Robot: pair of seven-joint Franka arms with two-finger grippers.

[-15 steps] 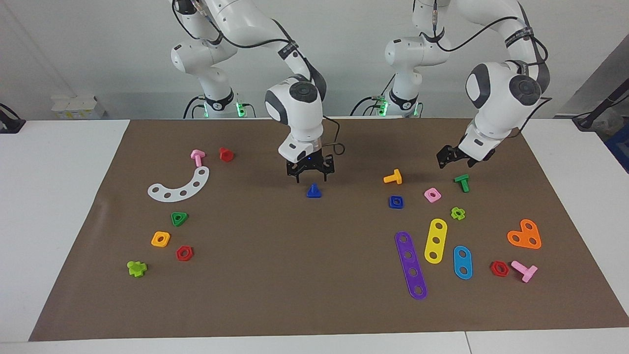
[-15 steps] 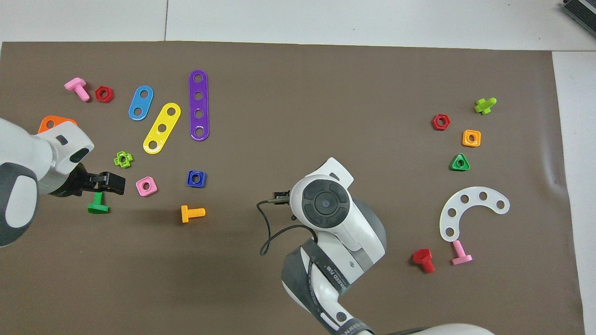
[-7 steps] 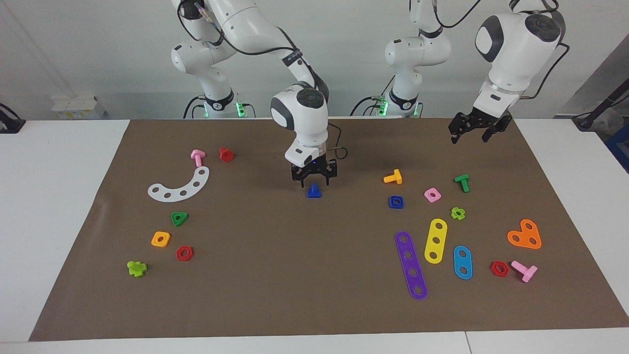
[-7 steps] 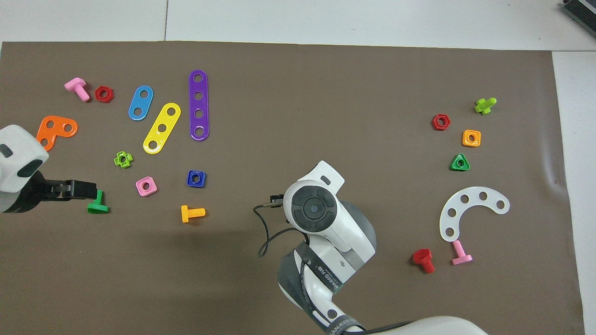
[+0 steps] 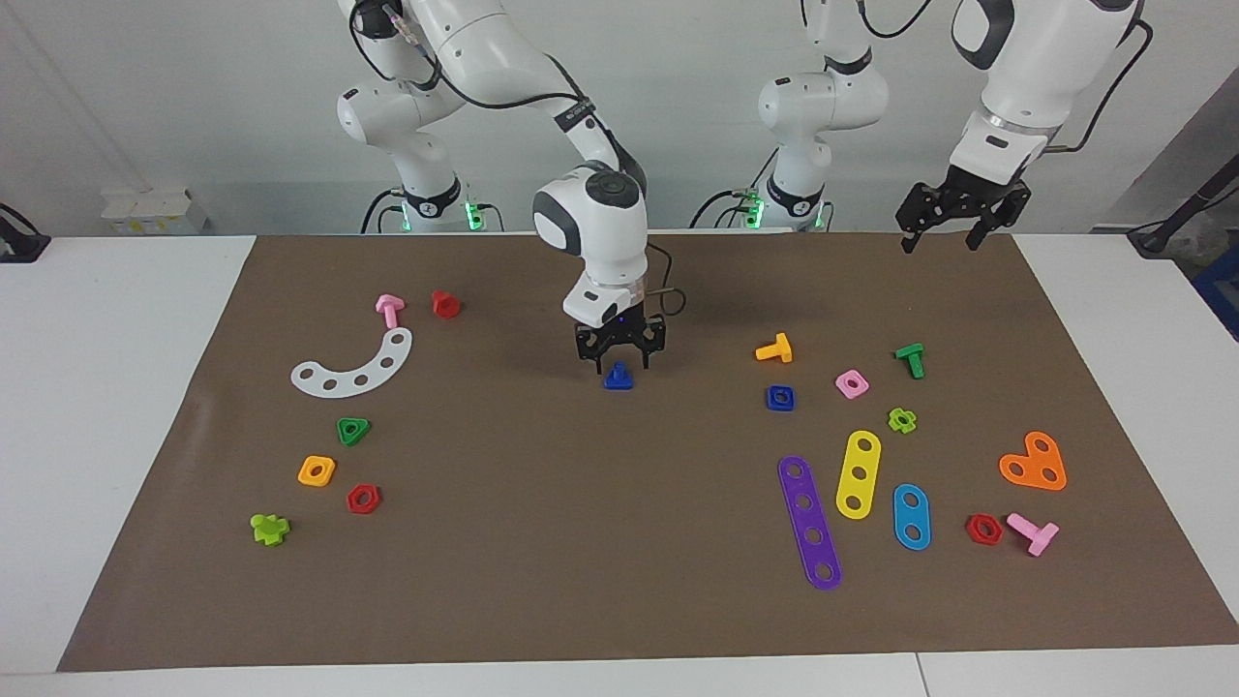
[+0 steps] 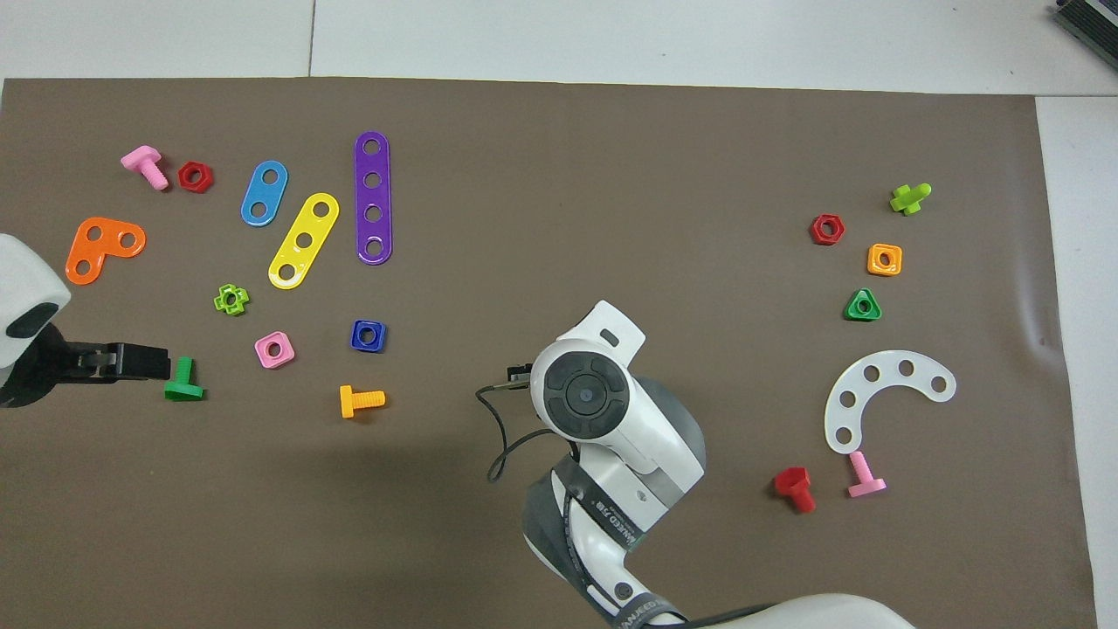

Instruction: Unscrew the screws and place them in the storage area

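Brown paper mat (image 5: pixel 619 542): covers most of the table and carries all parts. Storage area (image 5: pixel 334 426): the stretch toward the right arm's end, holding a white arc strip (image 5: pixel 353 366), a green triangular nut (image 5: pixel 353 431), an orange square nut (image 5: pixel 317 470) and a red hexagonal nut (image 5: pixel 363 499). Right gripper (image 5: pixel 619 360): low over mid-mat, jaws apart, pointing straight down. Left gripper (image 5: pixel 961 215): raised high over the mat near the green screw, jaws apart, empty, rising. Blue screw (image 5: pixel 619 377): stands head-down, shaft up, directly under the right gripper, its shaft tip about level with the fingertips and centred in the gap; contact cannot be told. Step in hand, by judgement: the pick of the screw, not yet gripped. Next move calls for a short straight descent, jaws shutting on the shaft, then a lift and carry to the storage area.
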